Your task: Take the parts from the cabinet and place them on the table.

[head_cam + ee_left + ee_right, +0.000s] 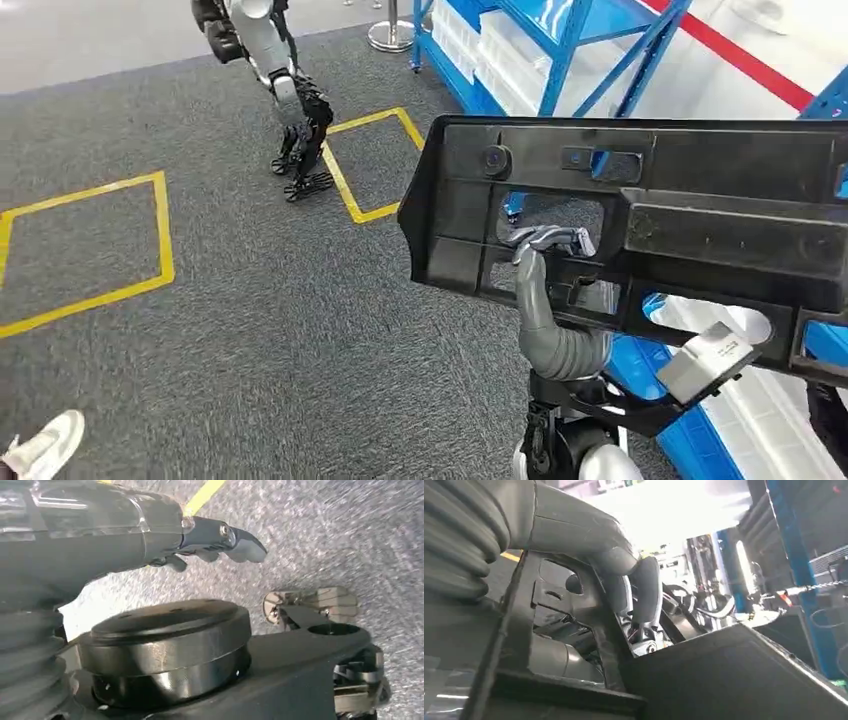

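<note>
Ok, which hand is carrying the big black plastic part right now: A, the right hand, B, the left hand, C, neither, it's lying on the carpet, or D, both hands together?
A: in the head view the right hand hooks its fingers through an opening in the black part, held above the carpet, while the left hand hangs with nothing in it.
</note>
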Motion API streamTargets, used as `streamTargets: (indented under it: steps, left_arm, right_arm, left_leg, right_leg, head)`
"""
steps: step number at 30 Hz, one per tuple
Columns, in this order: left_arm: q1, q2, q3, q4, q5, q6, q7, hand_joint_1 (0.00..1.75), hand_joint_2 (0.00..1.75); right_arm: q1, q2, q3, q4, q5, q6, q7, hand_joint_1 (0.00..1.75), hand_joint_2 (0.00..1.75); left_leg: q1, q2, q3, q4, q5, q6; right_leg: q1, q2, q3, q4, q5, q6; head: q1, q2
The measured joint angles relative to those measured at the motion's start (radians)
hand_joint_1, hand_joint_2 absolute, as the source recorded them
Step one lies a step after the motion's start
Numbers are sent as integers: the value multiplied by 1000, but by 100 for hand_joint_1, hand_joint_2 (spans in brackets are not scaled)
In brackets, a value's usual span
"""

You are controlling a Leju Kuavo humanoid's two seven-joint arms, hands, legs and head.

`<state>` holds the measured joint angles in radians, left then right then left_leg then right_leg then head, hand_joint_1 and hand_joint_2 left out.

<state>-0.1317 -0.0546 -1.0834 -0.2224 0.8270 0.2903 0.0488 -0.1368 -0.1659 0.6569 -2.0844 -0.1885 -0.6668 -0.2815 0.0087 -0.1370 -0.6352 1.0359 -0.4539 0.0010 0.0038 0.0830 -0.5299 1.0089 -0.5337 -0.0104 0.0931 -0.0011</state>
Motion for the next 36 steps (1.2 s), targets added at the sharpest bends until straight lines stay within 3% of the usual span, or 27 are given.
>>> streamTargets:
  steps: [1, 2, 3, 4, 6, 7, 8, 10, 11, 12, 13, 14, 17, 18, 19, 20, 22, 23, 24, 26, 27, 28, 32, 33, 34, 35, 36]
  left_arm:
    - [1, 0, 0, 0, 0, 1, 0, 0, 175]
    - [1, 1, 0, 0, 0, 3, 0, 0, 175]
    - [1, 1, 0, 0, 0, 5, 0, 0, 175]
    - [-1, 2, 0, 0, 2, 5, -1, 0, 175]
    - [-5, 3, 0, 0, 2, 5, -5, 0, 175]
    - [-6, 3, 0, 0, 2, 5, -7, 0, 175]
    - [-5, 3, 0, 0, 2, 6, -9, 0, 175]
    - [-3, 5, 0, 0, 2, 12, -14, 0, 175]
    - [-1, 5, 0, 0, 2, 15, -15, 0, 175]
    - [1, 7, 0, 0, 5, 22, -18, 0, 175]
    - [0, 8, 0, 1, 14, 29, -22, 0, 175]
    - [1, 11, 0, 1, 26, 38, -25, 0, 175]
    - [3, 19, 1, 3, 28, 36, -15, 0, 175]
    - [3, 22, 1, 4, 28, 37, -8, 0, 175]
    - [3, 26, 1, 4, 28, 38, 2, 0, 175]
    - [0, 29, 1, 5, 26, 40, 14, 0, 175]
    - [-2, 38, 1, 5, 24, 42, 42, 0, 175]
    - [0, 45, 1, 5, 23, 42, 50, 0, 175]
    - [1, 48, 1, 5, 23, 42, 55, 0, 175]
    - [-1, 50, 1, 5, 16, 42, 57, 0, 175]
    - [-2, 50, 1, 5, 14, 42, 56, 0, 175]
    - [-3, 50, 1, 5, 14, 42, 51, 0, 175]
    - [0, 53, 1, 5, 10, 42, 13, 0, 175]
    - [0, 58, 1, 5, 10, 42, 6, 0, 175]
    - [0, 58, 1, 5, 10, 42, 3, 0, 175]
    - [-1, 59, 1, 5, 11, 43, 3, 0, 175]
    - [-1, 60, 1, 5, 12, 43, 5, 0, 175]
  right_arm:
    - [-1, 0, 0, 0, 0, 0, -3, 175, 175]
    - [-2, 0, 0, 0, -1, 0, -5, 175, 175]
    - [0, 0, 0, 0, -2, 0, -6, 175, 175]
    - [1, -1, 0, -2, -2, 0, -7, 175, 175]
    - [5, -3, 0, 0, -2, 0, -7, 175, 175]
    - [8, -4, 0, 0, -4, 0, -7, 175, 175]
    - [9, -4, 0, 0, -6, 0, -8, 175, 175]
    - [8, -4, 1, 1, -8, 5, -8, 175, 175]
    - [7, -4, 1, 1, -8, 7, -9, 175, 175]
    - [5, -4, 1, 0, -8, 9, -9, 175, 175]
    - [-1, -4, 0, 0, -12, 11, -9, 175, 175]
    - [-9, -4, 2, 0, -19, 11, -10, 175, 175]
    - [-18, -3, 2, 1, -37, 15, -38, 175, 175]
    - [-18, -3, 1, 1, -48, 15, -50, 175, 175]
    - [-12, -3, 1, 1, -59, 15, -62, 175, 175]
    - [0, -3, 0, 2, -73, 15, -77, 175, 175]
    - [29, -3, 0, 7, -88, 18, -100, 175, 175]
    - [41, -4, 0, 10, -91, 19, -106, 175, 175]
    - [47, -4, 0, 13, -92, 20, -110, 175, 175]
    - [51, -4, 0, 14, -94, 22, -114, 175, 175]
    - [51, -4, 0, 13, -94, 23, -114, 175, 175]
    - [52, -4, -1, 14, -95, 24, -115, 175, 175]
    - [47, -3, -2, 13, -98, 32, -115, 175, 175]
    - [42, -2, -2, 14, -103, 37, -117, 175, 175]
    - [42, 3, -2, 16, -106, 44, -117, 175, 175]
    - [41, 6, -2, 17, -110, 52, -118, 175, 175]
    - [41, 8, -2, 21, -117, 56, -120, 175, 175]
  left_leg:
    - [-1, -16, -2, -4, 6, -7]
    - [-2, 13, -5, 7, -1, -6]
    - [-15, 110, -17, 27, -26, -8]
    - [-11, 140, -44, 84, -70, -13]
    - [-5, 142, -106, 235, -144, -20]
    - [-2, 140, -123, 285, -158, -25]
    - [1, 141, -112, 281, -146, -29]
    - [3, 153, -29, 152, -81, -32]
    - [3, 181, 29, 57, -45, -31]
    - [-5, 239, 60, -4, -58, -31]
    - [-10, 250, 60, -11, -54, -17]
    - [-12, 238, 57, -9, -53, -4]
    - [-14, 201, 51, -11, -47, 12]
    - [-10, 187, 51, -13, -44, 17]
    - [-9, 176, 51, -13, -42, 22]
    - [-9, 159, 49, -13, -40, 26]
    - [-13, 127, 45, -12, -37, 31]
    - [-16, 110, 45, -12, -36, 32]
    - [-18, 94, 46, -12, -35, 33]
    - [-21, 63, 48, -12, -33, 34]
    - [-21, 51, 50, -12, -32, 32]
    - [-22, 42, 44, -11, -29, 28]
    - [-11, -5, 26, -17, -14, 4]
    - [-16, 45, 24, -8, -25, 5]
    - [-23, 125, 11, 19, -53, -2]
    - [-18, 146, -17, 76, -93, -10]
    - [-13, 148, -54, 158, -135, -16]
  right_leg:
    - [0, -15, 3, -6, 5, -4]
    - [-9, -38, 7, -24, 18, -9]
    - [-5, -47, 11, -32, 22, -13]
    - [-2, -64, 10, -34, 25, -18]
    - [-2, -98, 6, -32, 25, -18]
    - [-2, -117, 5, -32, 25, -17]
    - [-3, -134, 5, -32, 25, -17]
    - [-4, -159, 5, -29, 22, -12]
    - [-4, -169, 6, -25, 19, -8]
    - [-2, -179, 6, -21, 15, -1]
    - [5, -185, 3, -13, 11, 7]
    - [6, -191, 3, -13, 12, 9]
    - [0, -219, 6, -13, 7, 17]
    - [-4, -168, 3, -2, -9, 28]
    - [-8, -123, -15, 40, -42, 30]
    - [-8, -101, -51, 122, -84, 30]
    - [-7, -90, -127, 279, -145, 27]
    - [-6, -88, -145, 311, -142, 23]
    - [-6, -86, -139, 291, -115, 17]
    - [-1, -68, -76, 142, -16, 1]
    - [1, -34, -35, 47, 29, -7]
    - [-2, 20, -18, 14, 19, -12]
    - [2, -23, -12, -15, 24, -14]
    - [-5, -41, -6, -33, 34, -13]
    - [-3, -52, -1, -41, 37, -17]
    - [-2, -67, -2, -41, 38, -18]
    - [-2, -83, -3, -40, 37, -18]
  head:
    - [-1, 0]
    - [-5, 0]
    - [-14, 0]
    - [-26, 0]
    - [-33, 0]
    - [-37, 0]
    - [-39, 0]
    - [-41, 0]
    - [-43, 0]
    - [-44, 0]
    - [-46, 0]
    - [-42, 0]
    - [-40, 0]
    - [-37, 0]
    - [-32, 0]
    - [-25, 0]
    - [-14, 0]
    - [-10, 0]
    - [-7, 0]
    - [-3, 0]
    - [-2, 0]
    - [-6, 0]
    - [-2, 0]
    - [-4, 0]
    - [-13, 0]
    - [-23, 0]
    - [-27, 0]
